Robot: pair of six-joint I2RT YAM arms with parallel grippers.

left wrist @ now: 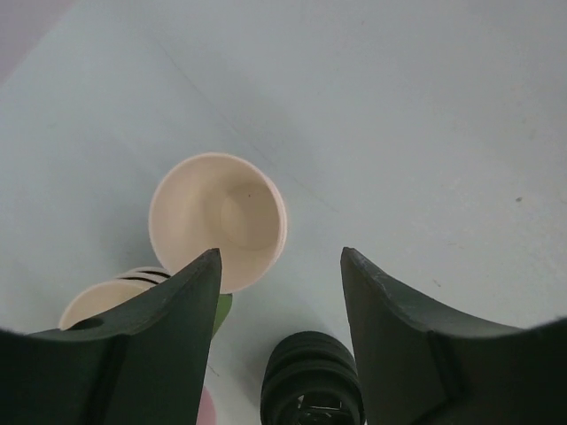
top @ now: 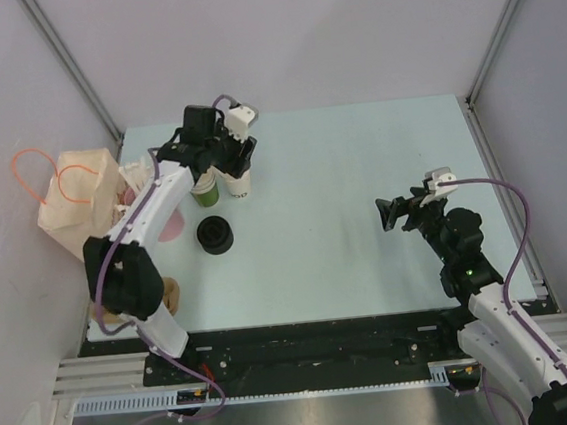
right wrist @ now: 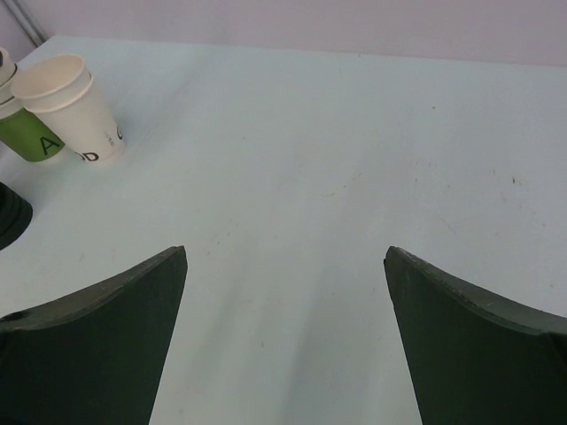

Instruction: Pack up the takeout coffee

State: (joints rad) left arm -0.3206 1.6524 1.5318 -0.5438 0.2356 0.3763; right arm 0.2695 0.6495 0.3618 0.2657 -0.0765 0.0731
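Two lidless paper coffee cups stand side by side at the back left of the table. One is green-sided (top: 204, 189), the other white-sided with dark print (top: 238, 184). In the left wrist view the white cup (left wrist: 217, 217) shows its cream inside. The green cup (left wrist: 97, 303) is partly hidden behind my left finger. A stack of black lids (top: 214, 234) sits just in front of the cups. My left gripper (top: 229, 165) hovers over the cups, open, with table, the white cup's rim and the lids (left wrist: 312, 381) between its fingers. My right gripper (top: 392, 214) stands wide open over bare table at the right.
A beige paper bag (top: 76, 197) with orange handles lies at the table's left edge. Beside it, a pink cup (top: 169, 224) is mostly hidden under my left arm. A tan object (top: 171, 294) sits near the left arm's base. Grey walls close in the table.
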